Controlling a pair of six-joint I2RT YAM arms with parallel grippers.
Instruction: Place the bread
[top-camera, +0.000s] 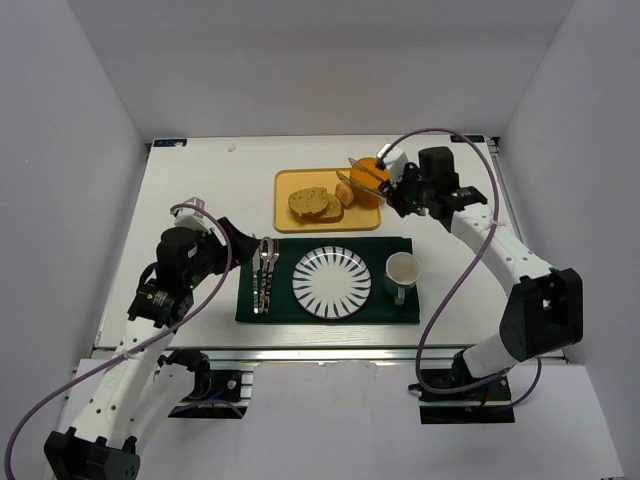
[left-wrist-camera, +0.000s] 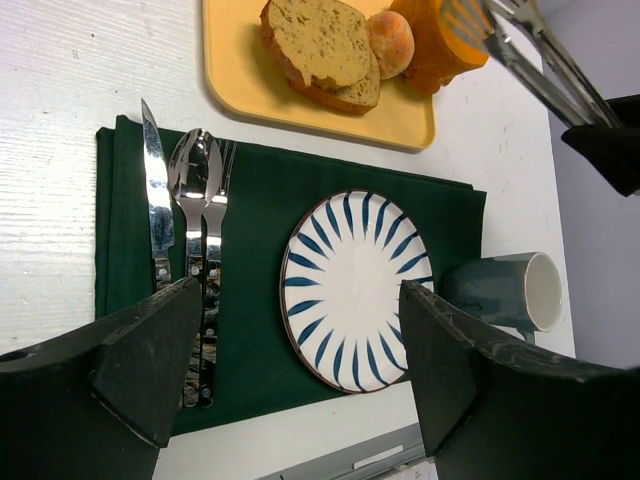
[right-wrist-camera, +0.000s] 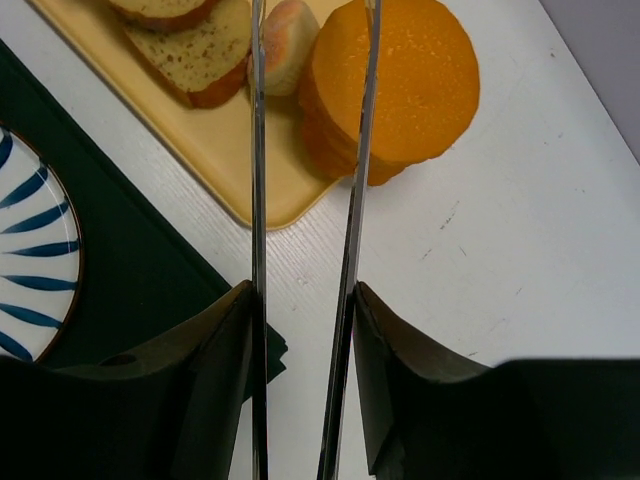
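Note:
Two tan speckled bread slices (top-camera: 308, 203) lie overlapped on the yellow tray (top-camera: 290, 180); they also show in the left wrist view (left-wrist-camera: 318, 40) and the right wrist view (right-wrist-camera: 195, 50). My right gripper (top-camera: 400, 190) is shut on metal tongs (right-wrist-camera: 258, 150), whose two arms stay spread and reach over the orange cylinder (right-wrist-camera: 410, 80) and the small bun (right-wrist-camera: 285, 45). The tong tips are out of the right wrist view. My left gripper (left-wrist-camera: 300, 295) is open and empty, near the placemat's left side (top-camera: 238, 240).
A dark green placemat (top-camera: 250, 300) holds the plate (top-camera: 331, 282), a knife, spoon and fork (top-camera: 264, 272) on its left, and a grey-blue mug (top-camera: 401, 272) on its right. White walls enclose the table on three sides.

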